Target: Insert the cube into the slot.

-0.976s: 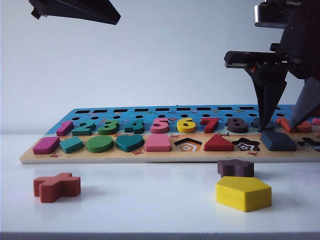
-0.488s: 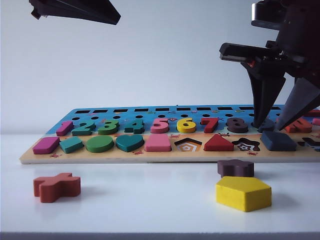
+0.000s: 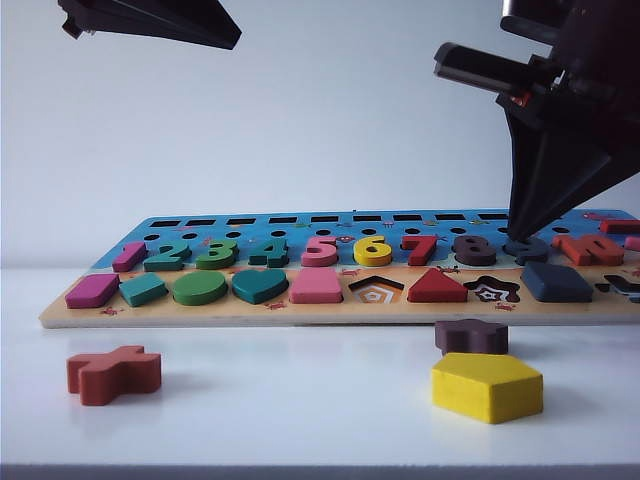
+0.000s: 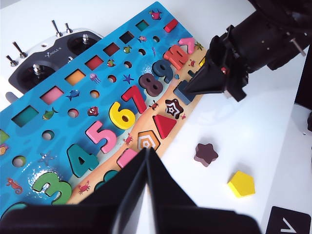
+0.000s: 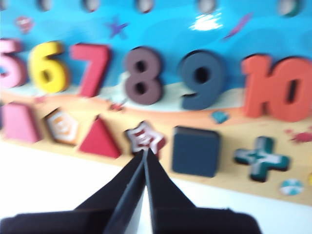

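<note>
Navy-blue and flat, the cube (image 3: 556, 282) sits in the slot (image 5: 196, 150) of the wooden puzzle board (image 3: 300, 312), between the star cut-out (image 5: 145, 138) and the cross cut-out (image 5: 262, 159), toward the board's right end. Right claw (image 3: 520, 232) hangs above the board just behind the cube, not touching it, its fingers pressed together on nothing (tips close to the 9 piece (image 3: 526, 247)). Left claw (image 4: 146, 152) is likewise closed and empty, raised over the board's left part, well apart from the cube.
</note>
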